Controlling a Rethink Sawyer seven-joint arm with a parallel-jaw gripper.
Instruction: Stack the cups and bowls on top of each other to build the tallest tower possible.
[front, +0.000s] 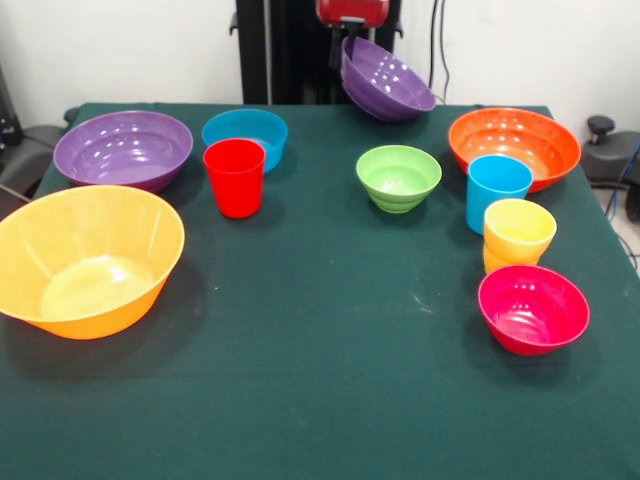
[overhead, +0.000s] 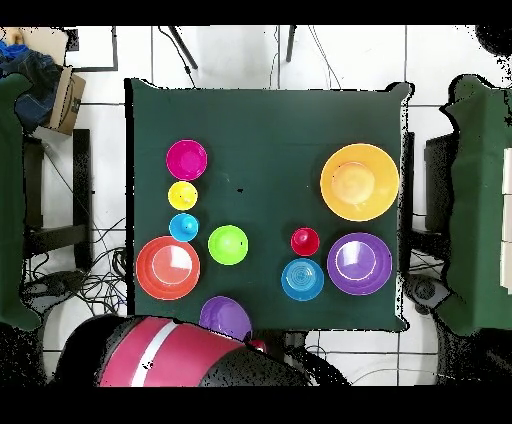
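At far edge: purple bowl (front: 387, 82) was held tilted by tool (front: 345, 40), clamped on rim.
Handling: light, stiff, glossy plastic, judged slippery; rim grip advised.

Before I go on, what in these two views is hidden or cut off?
- Gripper: front view crops it at the top edge; its grip on the tilted purple plastic bowl is unclear.
- Overhead view: the red arm covers part of that bowl.
- Yellow plastic cup: possibly two nested; unclear.

Hidden and cut-off parts

My claw (front: 345, 45) is cut off by the front view's top edge and masked by the tilted purple bowl (front: 385, 80); I can't read its fingers. Overhead, the arm (overhead: 160, 355) covers that bowl's near rim.
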